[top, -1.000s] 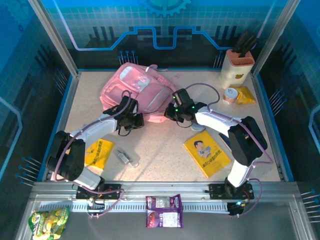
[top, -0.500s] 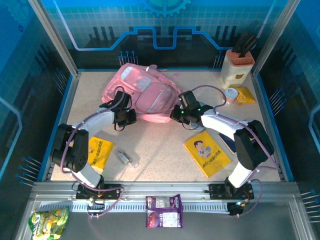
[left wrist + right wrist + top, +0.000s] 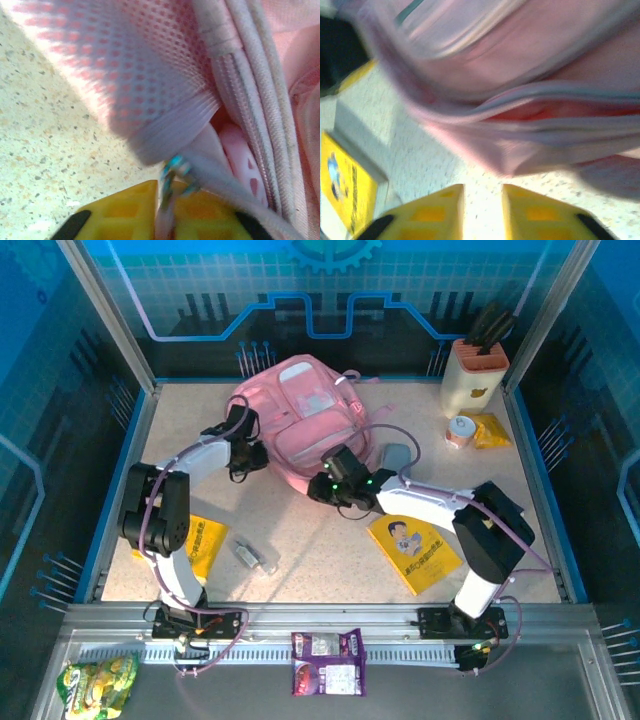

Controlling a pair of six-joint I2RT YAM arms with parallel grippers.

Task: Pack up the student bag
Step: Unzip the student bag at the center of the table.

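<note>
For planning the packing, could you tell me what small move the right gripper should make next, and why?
Probably ease the right gripper forward onto the edge of the student bag: its jaws stand open just short, while the left gripper pinches fabric.

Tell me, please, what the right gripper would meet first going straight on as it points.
Probably the student bag: its pink edge lies just past bare table ahead of the right gripper; depth unclear.

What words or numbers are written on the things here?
Nothing here can be read.
The yellow book: print by a cartoon figure, too small.
The yellow packet: dark print, too blurred.
The purple packet: label too small.
The green packet: too blurred.
The bag: no words seen.
</note>
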